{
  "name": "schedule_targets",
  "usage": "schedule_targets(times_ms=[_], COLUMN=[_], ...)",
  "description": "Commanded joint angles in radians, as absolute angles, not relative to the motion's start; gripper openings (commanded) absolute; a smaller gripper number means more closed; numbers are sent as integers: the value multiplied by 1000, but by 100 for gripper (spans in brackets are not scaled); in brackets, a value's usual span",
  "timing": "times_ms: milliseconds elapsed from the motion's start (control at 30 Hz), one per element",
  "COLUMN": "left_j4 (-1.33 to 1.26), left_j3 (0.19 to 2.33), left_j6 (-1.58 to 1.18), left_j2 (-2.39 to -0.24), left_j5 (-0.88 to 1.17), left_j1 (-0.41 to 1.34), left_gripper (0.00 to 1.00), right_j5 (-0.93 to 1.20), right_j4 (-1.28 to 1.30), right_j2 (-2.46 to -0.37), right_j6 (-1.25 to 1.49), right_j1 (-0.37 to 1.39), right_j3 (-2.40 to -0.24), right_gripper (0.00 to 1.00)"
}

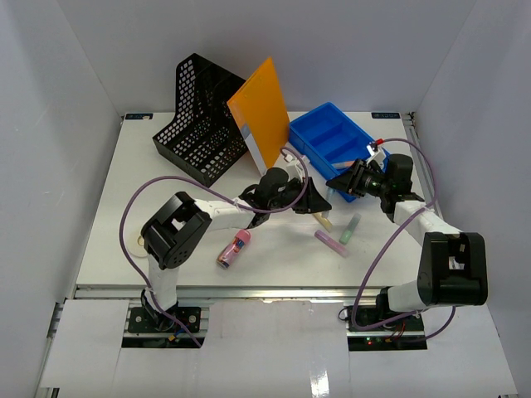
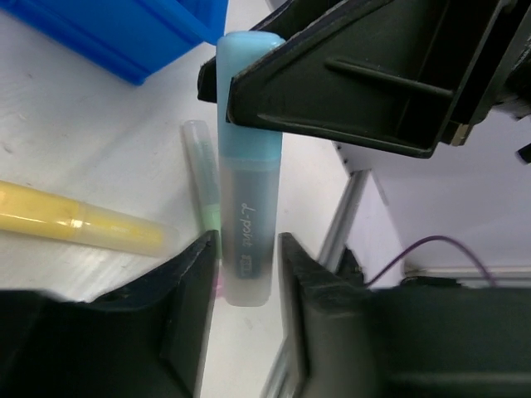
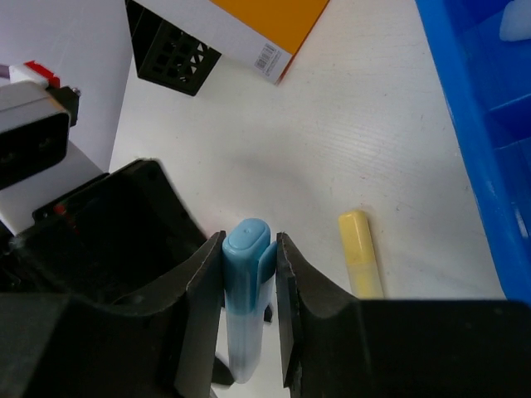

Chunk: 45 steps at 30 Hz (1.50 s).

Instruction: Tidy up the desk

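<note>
A blue-capped highlighter (image 3: 247, 257) hangs in the air above the white desk (image 1: 124, 207), between my two grippers. My right gripper (image 3: 249, 240) is shut on its blue cap. My left gripper (image 2: 249, 249) stands open around the clear lower end (image 2: 249, 207), with a thin gap at the right finger. In the top view both grippers meet near the blue tray (image 1: 319, 162), the left gripper (image 1: 314, 201) just left of the right gripper (image 1: 338, 181).
On the desk lie a yellow highlighter (image 1: 323, 220), a green one (image 1: 350, 229), a purple one (image 1: 332, 243) and a pink marker (image 1: 234, 249). A black mesh file holder (image 1: 199, 116) and an orange folder (image 1: 261, 112) stand at the back.
</note>
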<state>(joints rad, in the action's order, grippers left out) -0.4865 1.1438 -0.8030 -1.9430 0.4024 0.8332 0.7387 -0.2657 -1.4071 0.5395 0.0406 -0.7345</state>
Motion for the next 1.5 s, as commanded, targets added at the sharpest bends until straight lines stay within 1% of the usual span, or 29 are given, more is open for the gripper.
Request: schedule_targets(times_ms=[0, 100, 167, 300, 467, 533, 667, 767, 900, 1300, 1400, 1433, 1467], left_j4=[-452, -420, -404, -396, -463, -505, -570, -581, -549, -411, -371, -357, -343], left_j3=[1178, 1164, 1140, 1044, 870, 809, 727, 710, 714, 725, 728, 729, 731], left_j6=[-762, -710, -678, -633, -663, -698, -792, -819, -802, -728, -709, -702, -693], left_j2=[-1893, -1848, -1800, -1681, -1588, -1577, -1596, -1617, -1621, -1588, -1570, -1564, -1557], left_j5=[375, 349, 318, 284, 287, 310, 413, 442, 429, 368, 354, 348, 338], left_j1=[834, 833, 829, 813, 775, 753, 692, 666, 666, 666, 666, 666, 666], left_gripper=[79, 96, 98, 98, 98, 98, 98, 98, 98, 98, 98, 98, 98], right_j5=[785, 783, 758, 725, 695, 641, 555, 517, 493, 544, 552, 556, 557], right_j4=[-216, -112, -68, 6, 133, 135, 96, 50, -19, -49, -46, -46, -51], right_j2=[-1391, -1404, -1401, -1402, -1479, -1519, -1610, -1669, -1743, -1920, -1978, -1994, -2010], right_j6=[380, 220, 123, -71, -366, -446, -554, -597, -648, -813, -861, -874, -881], right_j1=[49, 46, 44, 41, 44, 46, 53, 61, 69, 80, 81, 81, 81], right_j3=[-807, -899, -956, -1068, -1233, -1297, -1340, -1373, -1409, -1537, -1569, -1574, -1574], right_gripper=[12, 9, 8, 8, 8, 8, 9, 10, 11, 15, 20, 24, 32])
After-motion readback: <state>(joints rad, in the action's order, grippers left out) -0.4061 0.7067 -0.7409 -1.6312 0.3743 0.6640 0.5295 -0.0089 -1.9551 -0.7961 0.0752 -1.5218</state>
